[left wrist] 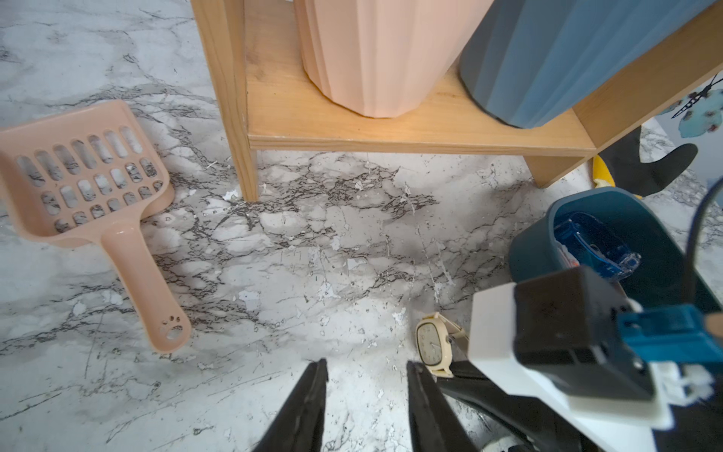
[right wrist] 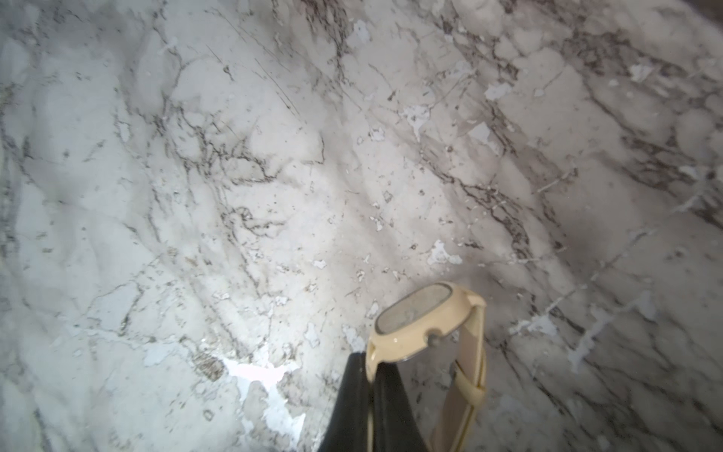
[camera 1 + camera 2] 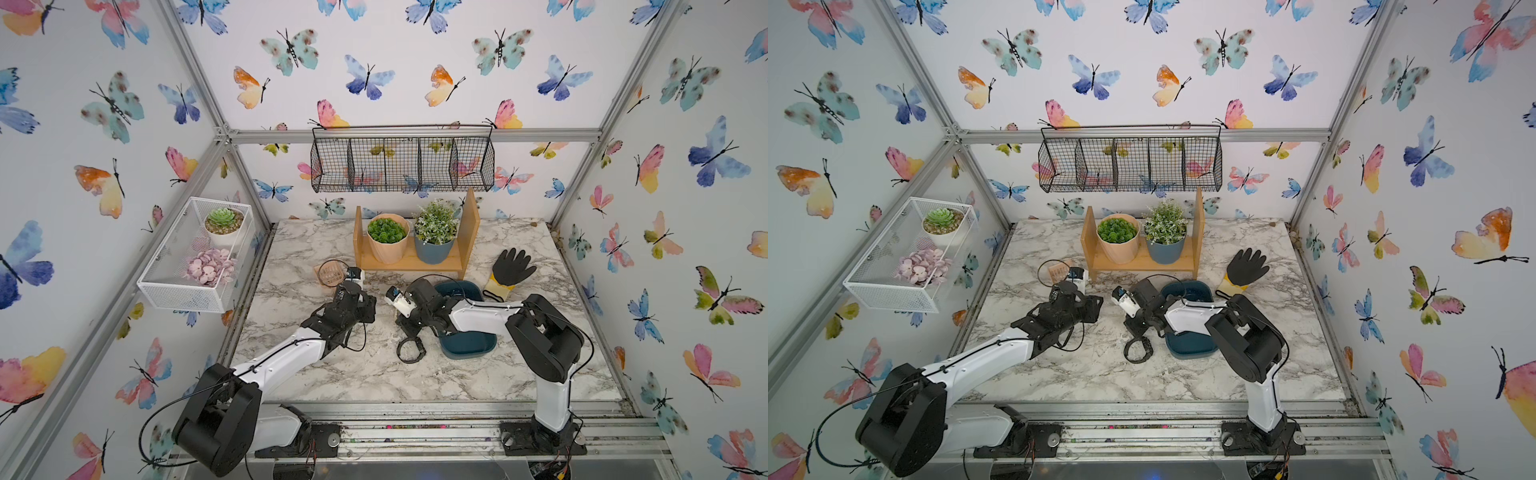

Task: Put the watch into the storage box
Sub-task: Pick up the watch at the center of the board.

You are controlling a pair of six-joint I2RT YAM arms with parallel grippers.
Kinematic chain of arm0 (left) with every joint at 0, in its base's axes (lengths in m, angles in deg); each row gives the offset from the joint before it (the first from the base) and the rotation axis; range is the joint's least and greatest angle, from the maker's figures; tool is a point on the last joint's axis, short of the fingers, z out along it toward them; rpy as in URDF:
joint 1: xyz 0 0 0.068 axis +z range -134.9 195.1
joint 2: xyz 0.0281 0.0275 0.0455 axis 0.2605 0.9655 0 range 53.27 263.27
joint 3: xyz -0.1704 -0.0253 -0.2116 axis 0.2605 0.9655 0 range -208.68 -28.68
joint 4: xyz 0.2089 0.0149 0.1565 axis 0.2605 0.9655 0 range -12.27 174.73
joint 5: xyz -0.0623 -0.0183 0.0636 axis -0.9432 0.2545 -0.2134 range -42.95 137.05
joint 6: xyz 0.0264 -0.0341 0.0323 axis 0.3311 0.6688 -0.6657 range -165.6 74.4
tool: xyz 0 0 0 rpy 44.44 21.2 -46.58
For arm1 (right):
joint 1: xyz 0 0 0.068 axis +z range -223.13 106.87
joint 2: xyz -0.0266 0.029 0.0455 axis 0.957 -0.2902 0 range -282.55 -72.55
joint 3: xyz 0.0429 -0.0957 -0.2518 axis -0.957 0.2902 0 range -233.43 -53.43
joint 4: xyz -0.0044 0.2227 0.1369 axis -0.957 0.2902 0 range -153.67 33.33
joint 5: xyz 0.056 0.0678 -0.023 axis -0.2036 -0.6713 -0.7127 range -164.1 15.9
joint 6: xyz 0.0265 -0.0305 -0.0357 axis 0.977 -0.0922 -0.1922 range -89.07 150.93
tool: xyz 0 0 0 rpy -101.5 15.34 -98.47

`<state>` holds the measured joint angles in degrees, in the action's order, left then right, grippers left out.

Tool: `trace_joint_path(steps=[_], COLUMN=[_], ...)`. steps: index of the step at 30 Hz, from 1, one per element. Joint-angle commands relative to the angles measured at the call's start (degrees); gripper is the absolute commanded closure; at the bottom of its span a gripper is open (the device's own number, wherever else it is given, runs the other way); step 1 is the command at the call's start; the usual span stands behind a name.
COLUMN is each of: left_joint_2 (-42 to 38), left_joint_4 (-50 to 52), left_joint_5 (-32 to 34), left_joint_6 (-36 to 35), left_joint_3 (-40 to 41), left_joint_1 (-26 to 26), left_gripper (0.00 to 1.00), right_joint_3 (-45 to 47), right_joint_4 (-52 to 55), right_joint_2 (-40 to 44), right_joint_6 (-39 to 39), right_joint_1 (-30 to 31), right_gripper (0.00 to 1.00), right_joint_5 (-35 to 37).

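The watch [image 2: 414, 317] is cream-coloured with a rounded square face. My right gripper [image 2: 369, 358] is shut on its strap just below the case, and the rest of the strap hangs in a loop beside the fingers. In the left wrist view the watch [image 1: 434, 344] shows just over the marble, beside the right arm's black fingers. The storage box [image 3: 469, 347] [image 3: 1192, 347] is a dark teal tub lying under the right forearm, and its rim [image 1: 536, 242] is to the right of the watch. My left gripper [image 1: 365, 368] is open over bare marble with nothing between its fingers.
A black looped strap [image 3: 411, 351] lies on the marble in front of the right gripper. A wooden shelf [image 3: 409, 264] with two plant pots stands at the back, with a peach scoop [image 1: 86, 184] to its left and a black glove [image 3: 511, 268] to its right. A clear blue item [image 1: 598, 242] lies in the tub.
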<state>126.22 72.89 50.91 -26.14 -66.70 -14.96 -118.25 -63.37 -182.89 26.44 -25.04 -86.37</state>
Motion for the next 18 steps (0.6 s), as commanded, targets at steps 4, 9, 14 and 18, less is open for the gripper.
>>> trace_joint_path(steps=[4, 9, 14, 18], left_joint_2=[-3.3, -3.0, -2.6, -1.2], left_joint_4=[-0.8, -1.6, -4.9, -7.4], left_joint_5=[-2.8, -6.9, -11.9, -15.7], left_joint_6=[-1.1, -4.8, -6.0, -7.4], left_joint_3=[1.1, 0.0, -0.4, -0.6], left_joint_1=[0.3, -1.8, -3.4, -5.4], left_gripper=[0.61, 0.59, 0.59, 0.58], right_joint_3=[1.0, 4.8, 9.6, 13.0], right_joint_4=[-2.5, -5.6, -7.6, -7.9], right_joint_2=[5.2, 11.1, 17.5, 22.5], right_joint_6=[1.3, 2.8, 5.8, 7.9], right_joint_1=[0.3, -0.1, -2.4, -5.2], right_gripper=[0.98, 0.98, 0.98, 0.98], right_joint_5=[-2.8, 3.1, 9.8, 13.0])
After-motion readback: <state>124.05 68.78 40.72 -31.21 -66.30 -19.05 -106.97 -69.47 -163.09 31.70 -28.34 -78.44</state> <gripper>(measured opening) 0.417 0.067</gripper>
